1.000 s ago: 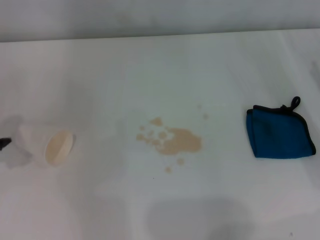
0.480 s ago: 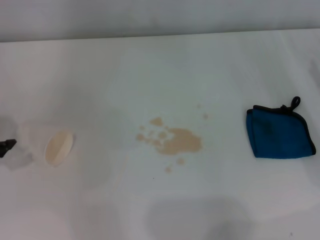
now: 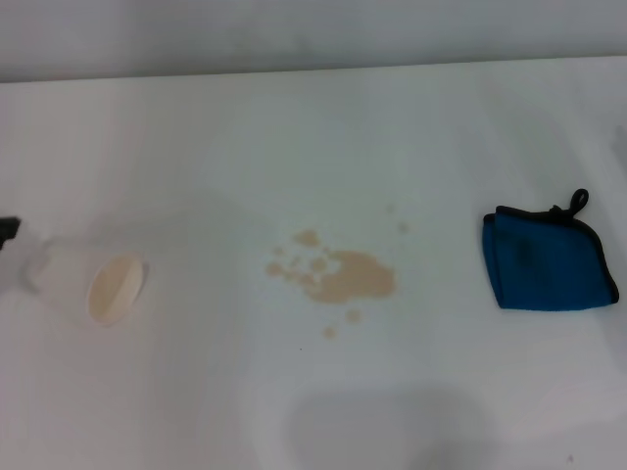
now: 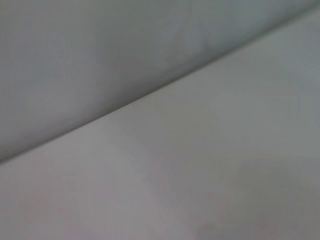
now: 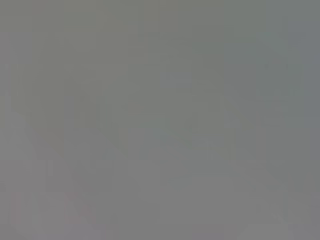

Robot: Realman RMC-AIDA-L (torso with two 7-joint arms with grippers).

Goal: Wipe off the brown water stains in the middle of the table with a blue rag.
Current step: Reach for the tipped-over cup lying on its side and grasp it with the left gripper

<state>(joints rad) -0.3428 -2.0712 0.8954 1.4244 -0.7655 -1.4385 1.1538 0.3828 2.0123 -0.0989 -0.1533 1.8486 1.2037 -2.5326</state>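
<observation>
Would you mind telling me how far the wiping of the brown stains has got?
Nothing is done: the brown water stains sit unwiped mid-table. The blue rag lies folded and untouched on the right. A dark tip at the left edge, probably the left hand, is near the tipped paper cup. Grasping and wiping remain.

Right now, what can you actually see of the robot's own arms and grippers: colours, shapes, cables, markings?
Almost nothing. In the head view only a small black tip shows at the left edge, beside the tipped paper cup; its shape and any cables or markings are cut off. No right arm is in view. Neither wrist view shows any fingers.
</observation>
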